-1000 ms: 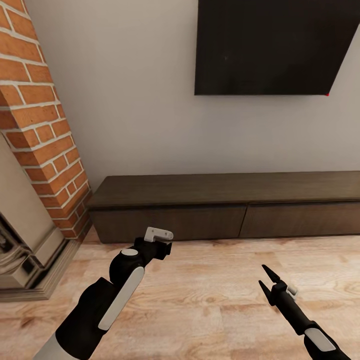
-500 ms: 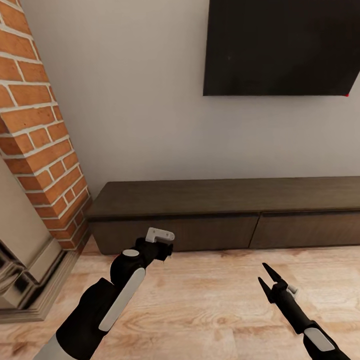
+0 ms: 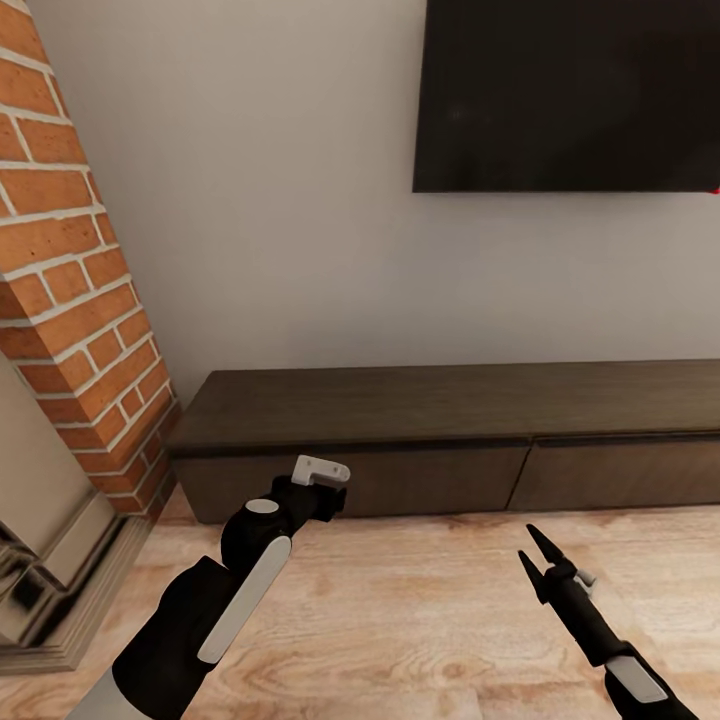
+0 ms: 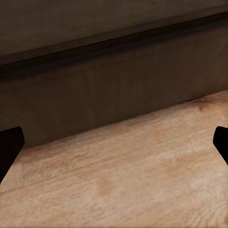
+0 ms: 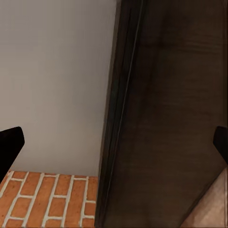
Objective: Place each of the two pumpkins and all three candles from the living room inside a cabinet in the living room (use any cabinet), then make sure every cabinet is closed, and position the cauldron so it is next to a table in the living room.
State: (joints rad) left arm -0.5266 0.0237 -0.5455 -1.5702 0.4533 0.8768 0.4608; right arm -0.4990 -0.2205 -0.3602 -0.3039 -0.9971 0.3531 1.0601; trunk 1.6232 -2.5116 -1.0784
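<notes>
we face the cabinet [image 3: 450, 440], low against the wall under a dark screen [image 3: 570, 95], brick fireplace [image 3: 70, 300] to its left. both drawer fronts sit flush, no handles. we judge it stiff and heavy, fronts smooth, so the only hold is a drawer's top edge or the seam between fronts. left gripper [image 3: 335, 495] hovers just before the left front; right gripper [image 3: 533, 560] over the floor [image 3: 420, 620]. both have jaws apart, holding nothing.
</notes>
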